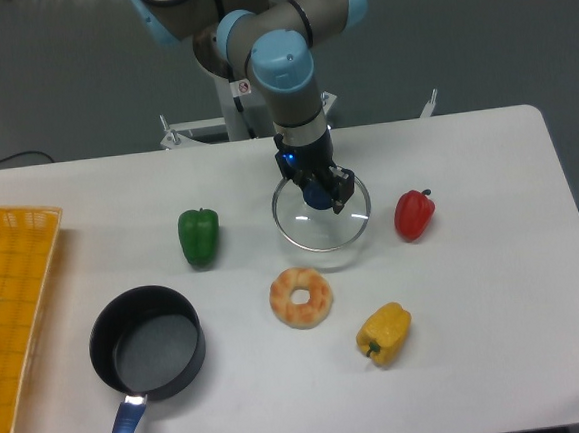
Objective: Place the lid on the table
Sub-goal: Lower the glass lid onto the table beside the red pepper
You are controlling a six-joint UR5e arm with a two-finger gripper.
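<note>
Lid (322, 219) between two peppers (199, 236)

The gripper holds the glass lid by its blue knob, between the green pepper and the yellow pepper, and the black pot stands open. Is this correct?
Not quite. In the camera view the gripper grips the lid by its knob between the green pepper and the red pepper; the yellow pepper lies nearer the front edge. The black pot does stand open.

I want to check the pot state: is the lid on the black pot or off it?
Off. The black pot is uncovered, its inside showing, and the lid is by its knob in the gripper, between the peppers.
</note>
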